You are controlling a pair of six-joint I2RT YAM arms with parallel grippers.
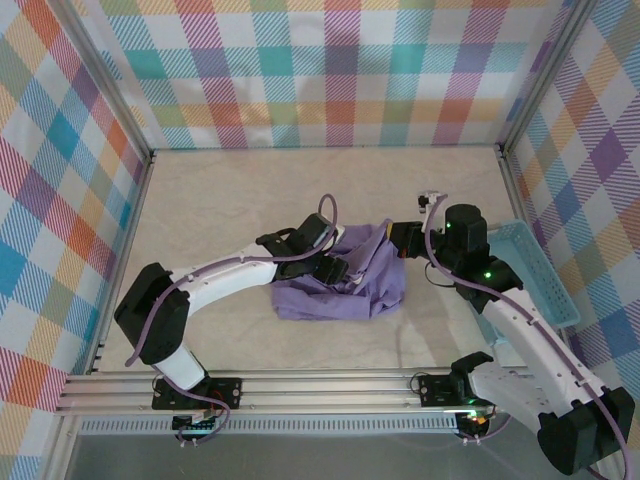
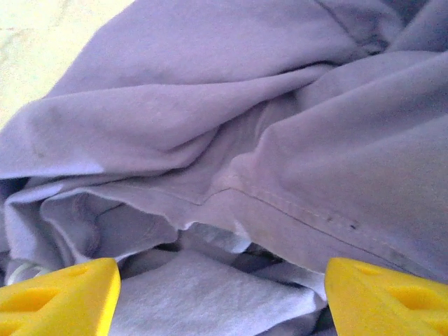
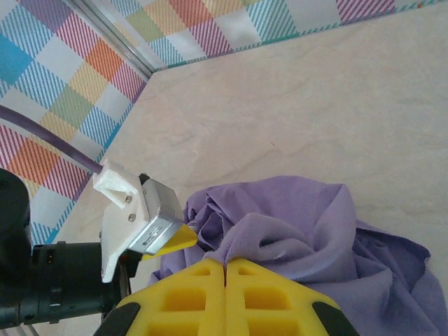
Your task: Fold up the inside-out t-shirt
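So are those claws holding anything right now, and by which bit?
The right claw is shut on a raised fold of the purple t-shirt. The left claw hangs open over it, gripping nothing.

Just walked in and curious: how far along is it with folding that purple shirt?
Barely begun. Done: nothing, the t-shirt lies in a crumpled heap on the table. In hand: the right gripper is shut on a pinch of its fabric; the left gripper hangs open over it. Left: spreading it flat and every fold.
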